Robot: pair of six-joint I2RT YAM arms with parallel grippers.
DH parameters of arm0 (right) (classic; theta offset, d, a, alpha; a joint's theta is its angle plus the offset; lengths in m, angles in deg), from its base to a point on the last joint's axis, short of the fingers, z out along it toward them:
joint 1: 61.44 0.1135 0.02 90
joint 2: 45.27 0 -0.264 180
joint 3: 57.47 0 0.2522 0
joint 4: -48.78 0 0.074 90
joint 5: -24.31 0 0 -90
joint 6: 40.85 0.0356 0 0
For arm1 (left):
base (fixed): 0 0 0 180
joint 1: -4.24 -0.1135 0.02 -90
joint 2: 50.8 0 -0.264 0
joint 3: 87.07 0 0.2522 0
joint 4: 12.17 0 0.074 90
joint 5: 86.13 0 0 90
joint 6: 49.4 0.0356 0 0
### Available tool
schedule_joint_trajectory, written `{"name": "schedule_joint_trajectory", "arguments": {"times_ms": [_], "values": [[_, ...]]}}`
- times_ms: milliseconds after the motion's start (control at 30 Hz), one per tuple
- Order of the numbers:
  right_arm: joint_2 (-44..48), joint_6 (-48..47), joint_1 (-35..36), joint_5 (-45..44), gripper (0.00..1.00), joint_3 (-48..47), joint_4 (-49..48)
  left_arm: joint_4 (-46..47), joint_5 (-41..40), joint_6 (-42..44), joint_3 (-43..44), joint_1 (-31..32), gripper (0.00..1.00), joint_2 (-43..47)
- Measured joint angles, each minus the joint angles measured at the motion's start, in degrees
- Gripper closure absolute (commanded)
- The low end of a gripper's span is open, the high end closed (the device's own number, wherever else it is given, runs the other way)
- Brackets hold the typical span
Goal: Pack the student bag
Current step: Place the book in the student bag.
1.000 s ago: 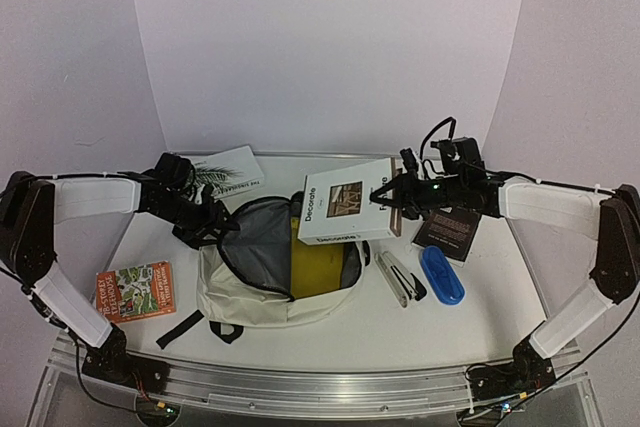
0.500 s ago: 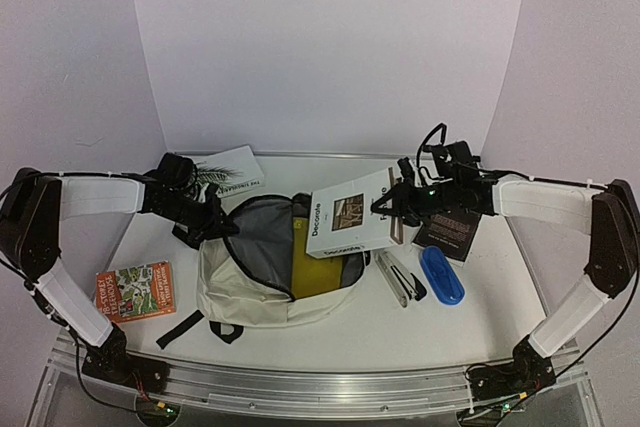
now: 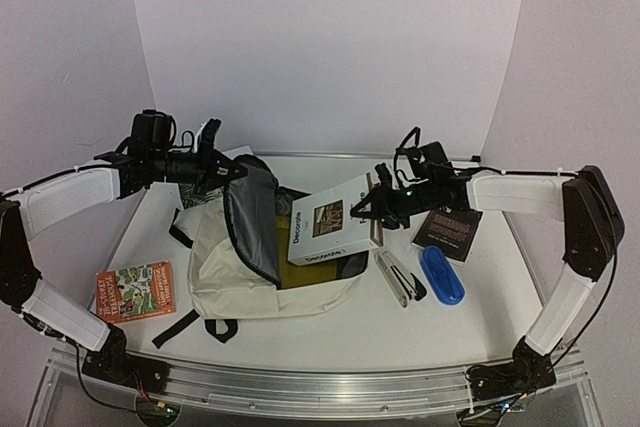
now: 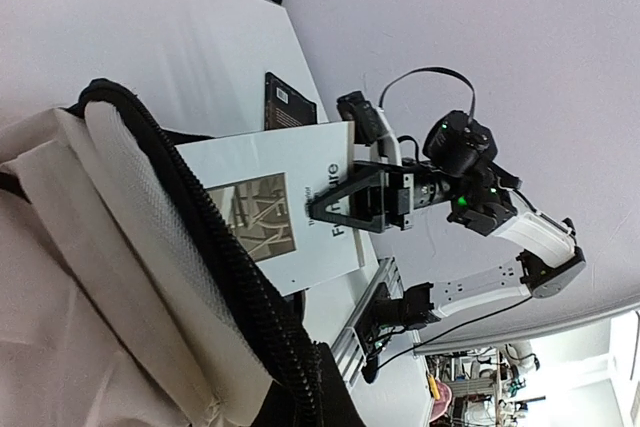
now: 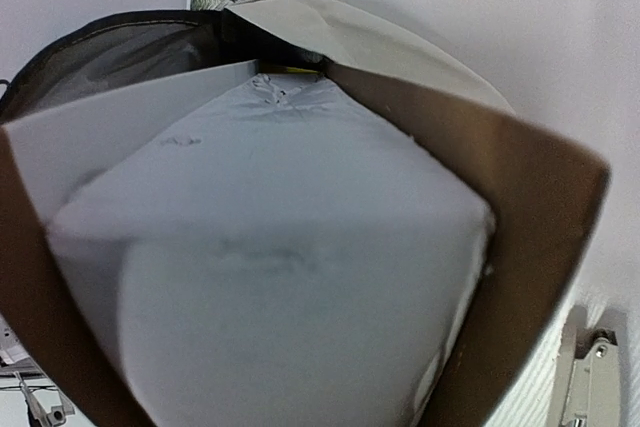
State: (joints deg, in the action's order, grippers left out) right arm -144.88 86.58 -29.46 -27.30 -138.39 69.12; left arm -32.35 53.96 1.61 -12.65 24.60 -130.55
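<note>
Find soft cream bag (image 3: 290, 292) lying mid-table (image 3: 420, 332), mouth upward. Note left gripper (image 3: 222, 169) clamped shut on zipper edge, holding flap (image 3: 250, 222) raised; right gripper (image 3: 372, 209) part-closed on stiff white book (image 3: 328, 230) above opening. Expect light, floppy fabric: grip reinforced edge, never loose cloth.

Lighting was bright, even and diffuse. The large cream fabric backpack (image 3: 250, 292) cast only a soft shadow on the white table (image 3: 400, 332). The top view bowed at its edges. The right wrist view was blurred, with the white rectangular book (image 5: 270, 247) too close for focus.

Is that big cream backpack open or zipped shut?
Open: the left end effector holds the backpack by its grey-lined flap, lifted clear of the mouth.
</note>
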Motion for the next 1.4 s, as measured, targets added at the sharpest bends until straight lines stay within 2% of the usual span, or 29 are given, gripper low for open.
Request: {"name": "schedule_joint_trajectory", "arguments": {"times_ms": [367, 567, 700, 900, 1067, 1267, 1400], "values": [[-9.6, 6.4, 7.0, -0.2, 0.69, -8.7, -4.6, 0.4, 4.8, 0.5, 3.9, 0.4, 1.0, -3.3], [-11.5, 9.9, 10.1, -0.3, 0.68, -9.5, -8.3, 0.4, 5.9, 1.4, 6.4, 0.9, 1.0, -5.2], [-14.9, 11.7, 11.2, -1.4, 0.65, -12.8, -9.8, 0.5, 6.3, 1.5, 7.4, 2.0, 1.0, -6.3], [-21.3, 13.0, 13.1, -2.9, 0.53, -19.9, -11.7, 1.9, 6.8, 1.5, 8.0, 4.0, 1.0, -8.0], [-23.1, 12.1, 14.0, -6.1, 0.33, -21.6, -11.7, 3.5, 6.6, 1.1, 8.2, 4.5, 1.0, -8.7], [-22.4, 7.3, 14.1, -14.0, 0.17, -21.6, -6.9, 3.6, 4.8, 1.0, 8.2, 4.5, 1.0, -8.6], [-19.6, 3.2, 14.1, -21.0, 0.12, -20.4, -1.0, 3.5, 4.0, 1.1, 8.2, 4.5, 1.0, -8.6]]}}
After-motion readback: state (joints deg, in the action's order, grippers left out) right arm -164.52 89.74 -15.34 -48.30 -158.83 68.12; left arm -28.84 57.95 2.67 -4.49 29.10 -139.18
